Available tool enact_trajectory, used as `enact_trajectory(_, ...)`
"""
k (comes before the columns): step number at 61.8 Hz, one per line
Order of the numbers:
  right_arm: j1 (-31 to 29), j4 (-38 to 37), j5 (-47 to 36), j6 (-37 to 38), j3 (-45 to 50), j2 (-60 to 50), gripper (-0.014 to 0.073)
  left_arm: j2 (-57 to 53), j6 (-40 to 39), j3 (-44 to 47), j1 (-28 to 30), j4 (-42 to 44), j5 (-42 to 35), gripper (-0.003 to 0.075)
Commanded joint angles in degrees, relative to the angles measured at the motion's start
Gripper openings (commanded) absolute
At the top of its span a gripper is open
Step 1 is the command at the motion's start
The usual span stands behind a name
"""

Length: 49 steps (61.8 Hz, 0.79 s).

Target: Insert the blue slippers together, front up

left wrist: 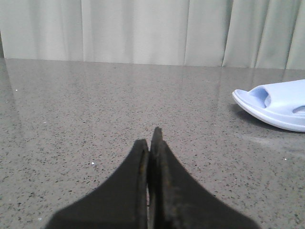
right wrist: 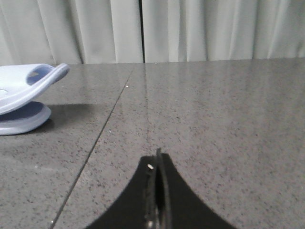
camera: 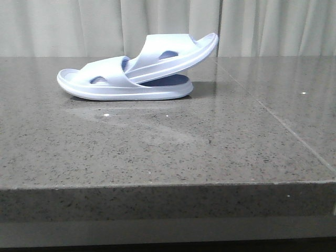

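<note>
Two pale blue slippers sit together at the back of the table in the front view. The lower slipper (camera: 89, 86) lies flat on its sole. The upper slipper (camera: 181, 52) is pushed under its strap and tilts up to the right. The lower slipper's end shows in the left wrist view (left wrist: 276, 107), and both show in the right wrist view (right wrist: 26, 95). My left gripper (left wrist: 150, 140) is shut and empty, low over the table. My right gripper (right wrist: 157, 162) is shut and empty. Neither gripper shows in the front view.
The table is dark speckled stone (camera: 168, 142) with a seam line (camera: 278, 121) running back on the right and a thick front edge (camera: 168, 199). Pale curtains (camera: 262, 26) hang behind the table.
</note>
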Motion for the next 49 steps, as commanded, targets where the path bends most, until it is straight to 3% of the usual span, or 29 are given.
enact_trajectory(1,-1.56,-0.56,-4.04,0.34,1.24,-2.57,-0.0108,-1.05,-0.63,0.48,0.01,-0.52,-4.46,-0.002)
enact_trajectory(19,-2.7,0.21,1.42,0.91,6.13,-11.43,-0.0108,-1.05,-0.63,0.48,0.01,-0.52,-4.46,-0.002)
enact_trajectory(49,-2.7,0.21,5.12,0.91,6.08,-11.25,-0.0108,-0.93,-0.63,0.48,0.01,-0.52,-4.46,-0.002)
